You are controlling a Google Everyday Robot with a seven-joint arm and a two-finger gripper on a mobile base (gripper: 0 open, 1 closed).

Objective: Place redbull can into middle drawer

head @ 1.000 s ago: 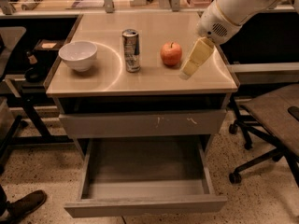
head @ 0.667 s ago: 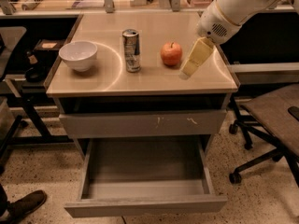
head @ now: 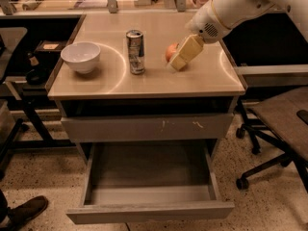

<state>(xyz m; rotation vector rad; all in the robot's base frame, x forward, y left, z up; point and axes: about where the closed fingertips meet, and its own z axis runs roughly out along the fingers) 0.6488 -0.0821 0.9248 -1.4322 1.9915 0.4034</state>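
Redbull can [head: 135, 52] stands upright mid-counter [head: 202, 81], w/ middle drawer [head: 149, 170] open below. My pincer [head: 179, 61] hovers beside apple [head: 169, 51]; open or closed, I cannot tell. Risks: nudging apple, or tipping the slim can w/ an off-centre grasp.

Pincer [head: 181, 61] before apple [head: 170, 52], right of can [head: 135, 52]

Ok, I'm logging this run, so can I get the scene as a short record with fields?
redbull can: upright on the countertop
middle drawer: pulled open, no can in it
claw: over the countertop, right of the can, partly covering the apple
bowl: white, left of the can
task state: can not yet grasped
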